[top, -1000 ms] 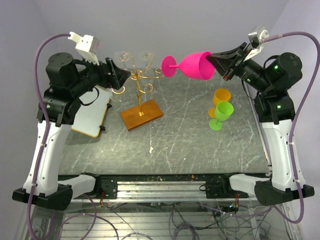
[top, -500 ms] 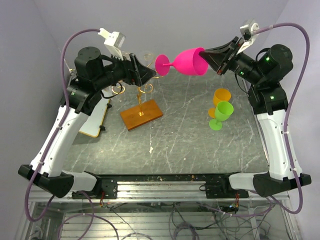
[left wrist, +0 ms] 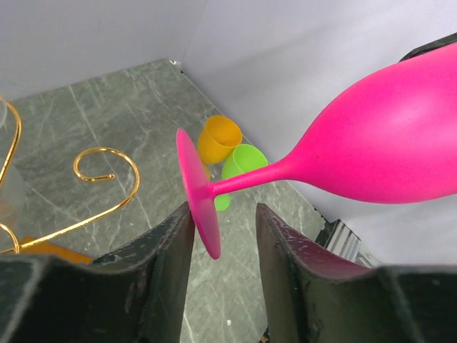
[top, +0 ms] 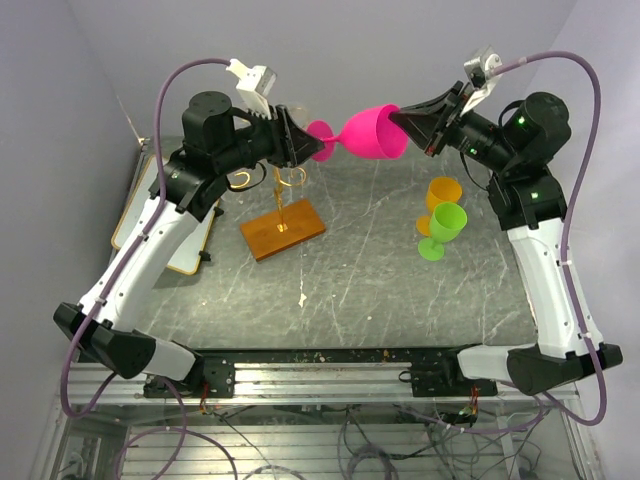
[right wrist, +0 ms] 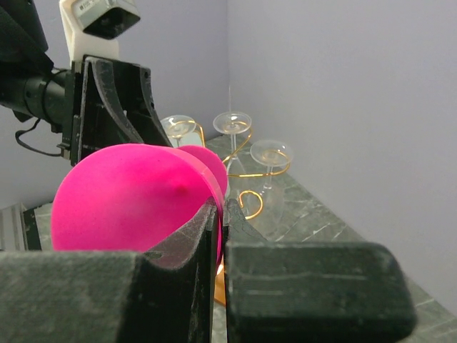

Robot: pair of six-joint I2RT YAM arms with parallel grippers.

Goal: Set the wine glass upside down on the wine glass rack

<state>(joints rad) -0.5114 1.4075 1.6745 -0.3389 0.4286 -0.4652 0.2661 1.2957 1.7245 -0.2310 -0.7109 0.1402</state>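
White rounded-corner board [top: 190,240] at left of grey marble desk [top: 360,260], partly under left arm. Left gripper [top: 312,148] high above gold wire wine glass rack [top: 283,228], jaws apart, straddling foot of pink plastic wine glass [top: 372,135]. Glass airborne, lying sideways. Right gripper [top: 402,120] clamped on bowl rim. Orange cup [top: 443,192] and green goblet [top: 443,228] stand on desk, right.

The left arm [top: 140,262] and the right arm [top: 545,280] are wearing white shells on their long links, with black housings at the joints and at the bases by the bench's near edge. Each is trailing a mauve cable [top: 180,72] from its wrist. Small green lights [top: 519,121] are glowing on the black joints. Pale camera blocks [top: 252,77] are sitting on the wrists. The fingers [left wrist: 164,279] are showing grainy, matte black faces.
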